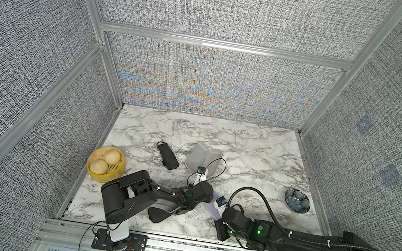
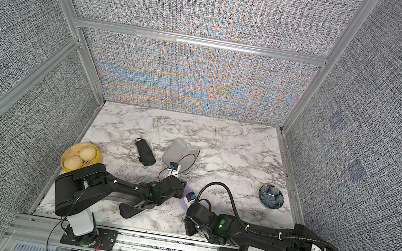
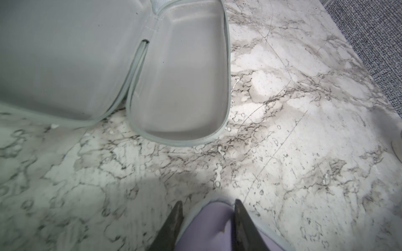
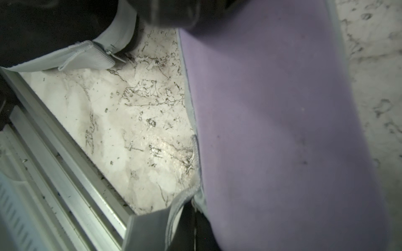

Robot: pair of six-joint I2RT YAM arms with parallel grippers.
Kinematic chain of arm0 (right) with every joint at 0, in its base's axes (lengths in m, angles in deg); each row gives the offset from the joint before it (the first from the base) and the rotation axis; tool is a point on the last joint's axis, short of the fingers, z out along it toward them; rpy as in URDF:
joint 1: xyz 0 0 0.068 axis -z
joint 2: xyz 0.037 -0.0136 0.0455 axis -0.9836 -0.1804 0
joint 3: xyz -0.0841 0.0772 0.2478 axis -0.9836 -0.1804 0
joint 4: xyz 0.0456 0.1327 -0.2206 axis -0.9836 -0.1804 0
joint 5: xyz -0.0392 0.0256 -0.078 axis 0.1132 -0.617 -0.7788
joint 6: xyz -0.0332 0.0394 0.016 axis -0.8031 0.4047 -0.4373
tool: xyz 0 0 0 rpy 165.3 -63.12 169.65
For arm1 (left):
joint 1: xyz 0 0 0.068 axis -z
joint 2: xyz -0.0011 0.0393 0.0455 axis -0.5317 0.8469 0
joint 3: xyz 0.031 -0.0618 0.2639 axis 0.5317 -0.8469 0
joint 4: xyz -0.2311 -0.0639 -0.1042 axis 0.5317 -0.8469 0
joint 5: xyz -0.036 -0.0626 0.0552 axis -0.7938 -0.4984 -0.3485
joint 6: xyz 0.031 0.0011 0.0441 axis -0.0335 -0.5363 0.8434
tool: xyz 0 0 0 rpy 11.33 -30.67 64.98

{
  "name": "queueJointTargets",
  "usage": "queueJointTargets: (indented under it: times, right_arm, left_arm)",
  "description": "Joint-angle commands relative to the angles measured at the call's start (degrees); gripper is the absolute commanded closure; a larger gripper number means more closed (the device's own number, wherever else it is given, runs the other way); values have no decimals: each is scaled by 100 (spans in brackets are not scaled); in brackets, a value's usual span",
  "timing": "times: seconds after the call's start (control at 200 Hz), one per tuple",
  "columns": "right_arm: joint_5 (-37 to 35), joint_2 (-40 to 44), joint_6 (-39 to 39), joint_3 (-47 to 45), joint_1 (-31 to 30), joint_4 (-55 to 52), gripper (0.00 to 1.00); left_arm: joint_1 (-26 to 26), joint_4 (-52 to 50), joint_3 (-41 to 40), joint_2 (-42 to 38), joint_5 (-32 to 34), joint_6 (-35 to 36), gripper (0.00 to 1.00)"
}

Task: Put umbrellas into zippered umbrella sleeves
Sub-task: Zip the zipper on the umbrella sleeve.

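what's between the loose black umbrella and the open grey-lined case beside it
Nothing visible: only bare marble lies between the black umbrella and the open case, whose grey halves look empty in the left wrist view.

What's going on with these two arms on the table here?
Two robot arms are working on a lavender sleeve lying near the front edge of the table. The left gripper appears to pinch one end, while the right gripper is closed at its grey zip edge. Farther back, a black umbrella lies loose beside an open sleeve with nothing in it, so that one is not yet packed.
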Motion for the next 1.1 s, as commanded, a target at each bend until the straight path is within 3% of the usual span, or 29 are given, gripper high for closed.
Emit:
queueJointTargets:
  times: [0.0, 0.055, 0.135, 0.225, 0.39, 0.515, 0.736, 0.801, 0.906, 1.091]
  right_arm:
    - [-576, 223, -64, -231, 375, 829, 100]
    - [-437, 298, -131, -234, 505, 830, 100]
    - [-577, 391, -254, 52, 551, -67, 100]
    - [-783, 677, -188, -7, 667, -633, 100]
    - [-875, 1203, -24, -294, 834, -842, 97]
    - [-962, 1309, 8, -170, 848, -1366, 94]
    - [-817, 1739, 122, -202, 815, -1687, 84]
    - [-803, 1938, 176, -244, 798, -1792, 74]
    - [-868, 2194, 269, -347, 795, -2010, 56]
    - [-1357, 2765, 27, -199, 812, -1962, 42]
  left_arm:
    - [223, -1357, -195, -131, -1234, 511, 78]
    - [239, -1175, -251, -191, -1463, 527, 78]
    - [315, -1146, -289, -295, -1633, 579, 78]
    - [402, -1493, -402, -723, -1224, 544, 77]
    - [413, -1671, -677, -1249, -929, 497, 61]
    - [430, -1611, -678, -1265, -1055, 554, 60]
    - [430, -2143, -556, -1541, -493, 548, 29]
    - [430, -2264, -494, -1652, -70, 502, 24]
    - [419, -2428, -289, -1783, 10, 690, 14]
    - [387, -2712, 6, -2142, 331, 1024, 4]
